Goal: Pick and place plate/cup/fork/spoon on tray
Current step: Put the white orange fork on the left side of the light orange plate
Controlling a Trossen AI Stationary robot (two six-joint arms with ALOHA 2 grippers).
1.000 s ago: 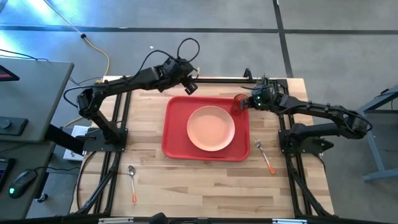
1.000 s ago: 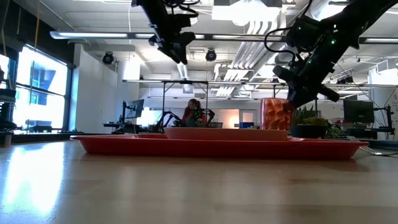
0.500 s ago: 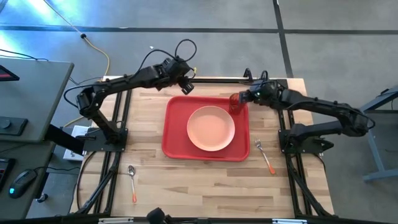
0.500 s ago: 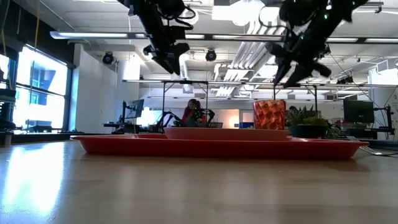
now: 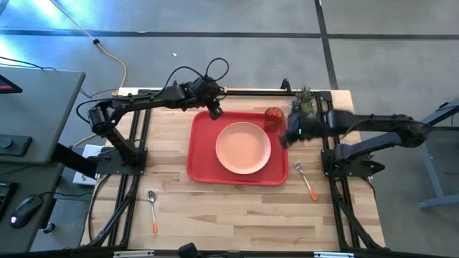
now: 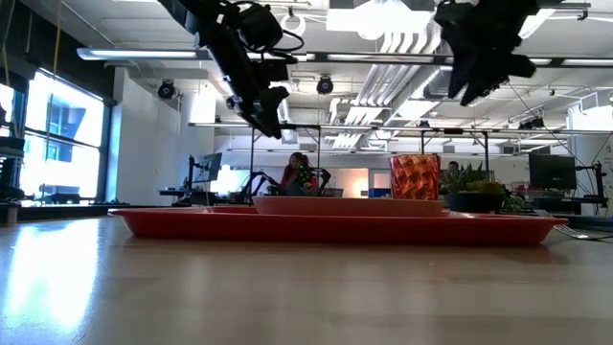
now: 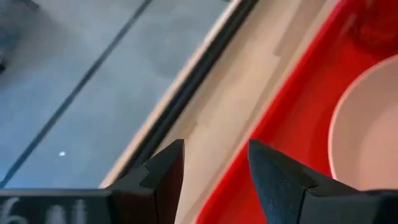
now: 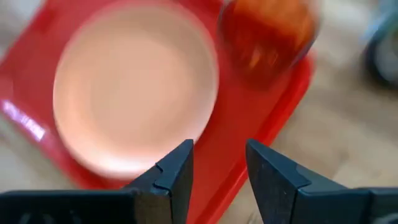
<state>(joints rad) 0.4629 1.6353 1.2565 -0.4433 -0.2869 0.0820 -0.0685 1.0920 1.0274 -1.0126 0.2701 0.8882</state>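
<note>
The red tray lies mid-table. The peach plate rests flat in its middle. The red-orange cup stands upright in the tray's far right corner; it also shows in the low view. The fork lies on the table right of the tray. The spoon lies near the table's near left. My right gripper is open and empty, raised beside the tray's right rim, clear of the cup. My left gripper is open and empty above the tray's far left corner.
A small green potted plant stands on the table just beyond the cup, near the far right corner. The arms' bases stand at the table's left and right sides. Bare wood lies between the tray and the near edge.
My right gripper has left the cup, risen, and gone toward the table's near edge along the tray's right rim. The cup stays upright in the tray's corner. My left gripper has come down a little toward the tray's far left corner.
</note>
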